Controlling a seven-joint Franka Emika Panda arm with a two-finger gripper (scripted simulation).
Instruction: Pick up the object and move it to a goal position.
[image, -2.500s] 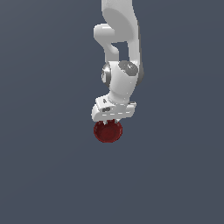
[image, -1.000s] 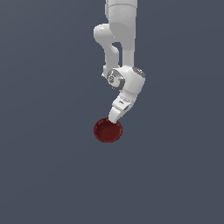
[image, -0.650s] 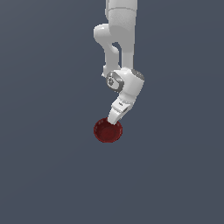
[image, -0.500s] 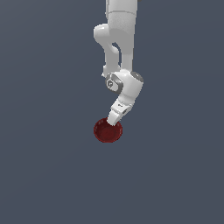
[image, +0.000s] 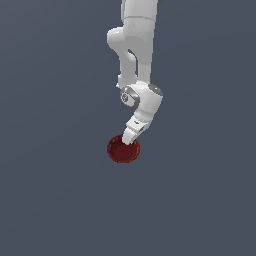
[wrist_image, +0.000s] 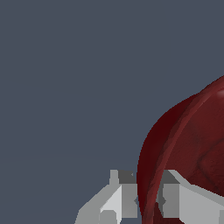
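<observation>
The dark red bowl (image: 123, 149) carries no writing or label. It sits directly under the pincer (image: 130, 141), its rim between the two fingers (wrist_image: 117, 199), one outside the wall and one inside; they look closed on that rim. From the wrist, much of the bowl is cut off. From outside, the fingertips are too small to make out over the red bowl.

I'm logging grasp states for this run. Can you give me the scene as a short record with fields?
object: dark red bowl, round, glossy inside
surface: plain grey floor
gripper: one finger outside the bowl's rim, one inside
fingers: straddling the rim; contact with it cannot be told
arm: wrist tilted, reaching down to the bowl's edge
goal marker: none visible
</observation>
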